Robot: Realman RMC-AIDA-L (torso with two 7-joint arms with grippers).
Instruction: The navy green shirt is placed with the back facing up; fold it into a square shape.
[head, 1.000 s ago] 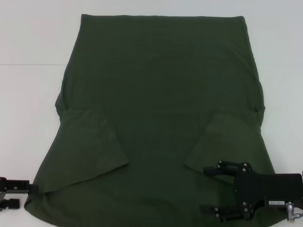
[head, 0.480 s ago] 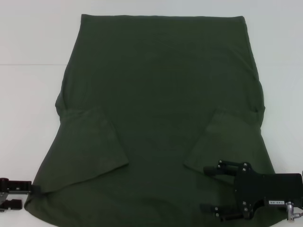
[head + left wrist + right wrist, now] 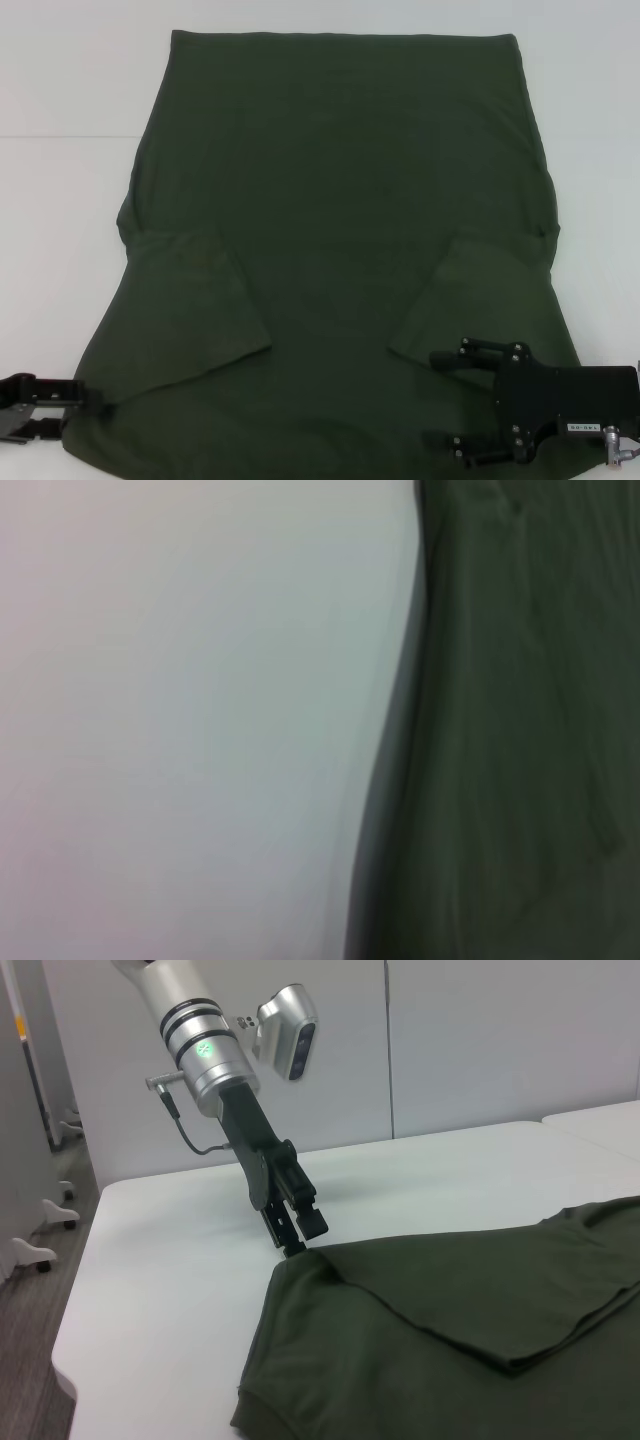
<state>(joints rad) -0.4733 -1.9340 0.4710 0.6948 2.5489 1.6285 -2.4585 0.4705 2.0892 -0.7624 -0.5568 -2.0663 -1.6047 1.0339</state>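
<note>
Two grippers: both at the near end of the shirt.
Shirt: navy green shirt [image 3: 340, 200] lies flat on the white table [image 3: 60, 90], plain side up, both sleeves folded inward over the body.
Left gripper [image 3: 297, 1235]: low at the shirt's near left corner, fingertips on the cloth edge; open, not gripping.
Right gripper [image 3: 440, 398]: over the near right part of the shirt, jaws spread wide, holding nothing.

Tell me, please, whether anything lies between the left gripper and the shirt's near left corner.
Nothing visible does: the left gripper is already at the navy green shirt's edge, with only bare white table around it.
</note>
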